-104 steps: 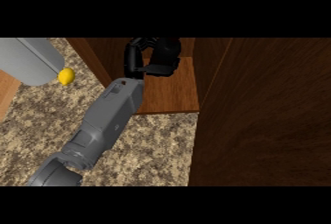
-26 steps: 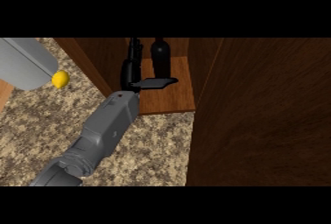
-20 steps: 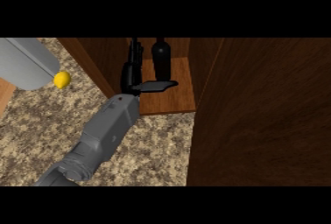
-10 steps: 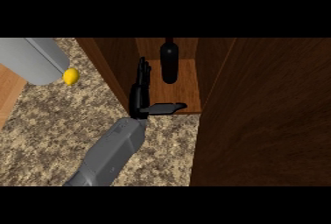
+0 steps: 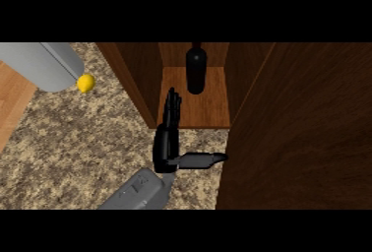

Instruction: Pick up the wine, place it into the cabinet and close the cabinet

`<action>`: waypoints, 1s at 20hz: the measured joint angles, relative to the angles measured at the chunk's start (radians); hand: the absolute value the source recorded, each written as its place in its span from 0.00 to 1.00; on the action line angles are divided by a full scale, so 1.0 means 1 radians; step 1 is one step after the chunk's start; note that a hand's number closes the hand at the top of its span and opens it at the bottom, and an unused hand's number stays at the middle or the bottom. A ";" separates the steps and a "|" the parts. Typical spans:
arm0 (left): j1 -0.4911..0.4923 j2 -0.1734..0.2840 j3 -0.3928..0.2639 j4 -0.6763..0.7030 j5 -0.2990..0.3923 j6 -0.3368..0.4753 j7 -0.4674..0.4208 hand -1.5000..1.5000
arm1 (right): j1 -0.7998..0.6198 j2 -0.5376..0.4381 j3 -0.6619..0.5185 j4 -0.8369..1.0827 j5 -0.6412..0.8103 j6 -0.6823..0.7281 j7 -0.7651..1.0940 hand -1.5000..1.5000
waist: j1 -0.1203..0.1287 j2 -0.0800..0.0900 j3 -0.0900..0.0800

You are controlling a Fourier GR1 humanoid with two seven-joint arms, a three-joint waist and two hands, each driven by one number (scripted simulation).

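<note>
No text, label, brand, number or sign can be read anywhere.

Lighting is dim and even, with no glare. The cabinet (image 5: 195, 106) interior is mid-brown, so the dark wine (image 5: 195, 69) bottle stands out clearly against it. The speckled counter (image 5: 73, 142) is brighter. No cast shadow shows under the hand (image 5: 169, 142).

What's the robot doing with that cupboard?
The robot has put a dark wine bottle inside the wooden cabinet, where it stands on the shelf. One black hand is open, fingers straight and thumb out to the side, just in front of the shelf and not touching the bottle. Which hand it is cannot be told. The cabinet door at the right is not shut yet. A yellow lemon lies on the counter.
</note>
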 measured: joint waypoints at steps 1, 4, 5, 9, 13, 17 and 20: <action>0.017 0.001 -0.013 -0.047 -0.015 0.023 0.017 0.00 | 0.005 0.004 0.009 0.000 0.001 -0.002 -0.006 0.00 | 0.000 0.000 0.000; 0.094 0.021 -0.039 -0.171 -0.053 0.068 0.050 0.00 | 0.013 -0.003 0.001 -0.002 -0.001 0.007 -0.011 0.00 | 0.001 0.001 0.000; 0.122 0.030 -0.056 -0.214 -0.071 0.090 0.063 0.00 | 0.012 -0.003 0.001 -0.002 -0.001 0.008 -0.007 0.00 | 0.001 0.001 0.000; 0.227 0.092 -0.086 -0.369 -0.120 0.133 0.107 0.00 | -0.024 -0.004 -0.009 0.005 0.000 -0.002 0.007 0.00 | 0.003 0.002 0.000; 0.312 0.130 -0.104 -0.504 -0.154 0.142 0.133 0.00 | -0.018 -0.010 -0.015 0.003 -0.007 0.012 0.010 0.00 | 0.001 0.003 0.000; 0.384 0.188 -0.113 -0.608 -0.171 0.115 0.142 0.00 | 0.021 -0.004 0.005 0.006 -0.022 0.042 -0.009 0.00 | 0.000 0.003 0.000; 0.429 0.232 -0.126 -0.670 -0.185 0.090 0.149 0.00 | 0.038 0.002 0.031 0.005 -0.030 0.057 0.002 1.00 | -0.001 0.003 0.000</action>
